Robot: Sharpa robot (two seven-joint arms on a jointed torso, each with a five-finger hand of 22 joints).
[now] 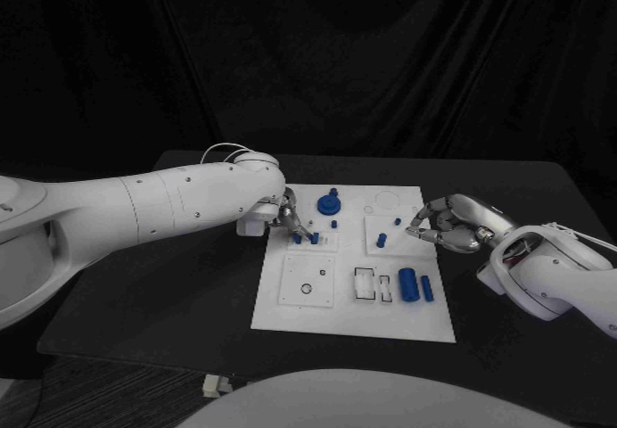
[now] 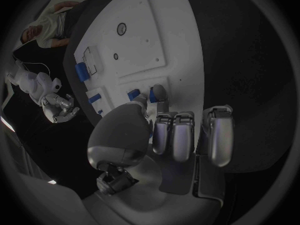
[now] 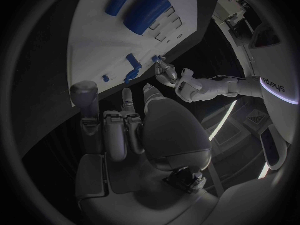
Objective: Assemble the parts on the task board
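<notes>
you've got two blue parts [image 1: 407, 283] lying loose at the task board's [image 1: 354, 316] 4 o'clock; a few stand seated up top. left hand [image 1: 264, 218] pinches a small peg [image 1: 299, 237] at 10 o'clock; right hand [image 1: 450, 225] hangs curled, holding nothing.

Upright blue pegs [image 1: 314, 238] crowd my left hand [image 1: 273, 219]; a white plate with two blue pegs lies just beyond my right hand [image 1: 450, 226].
</notes>
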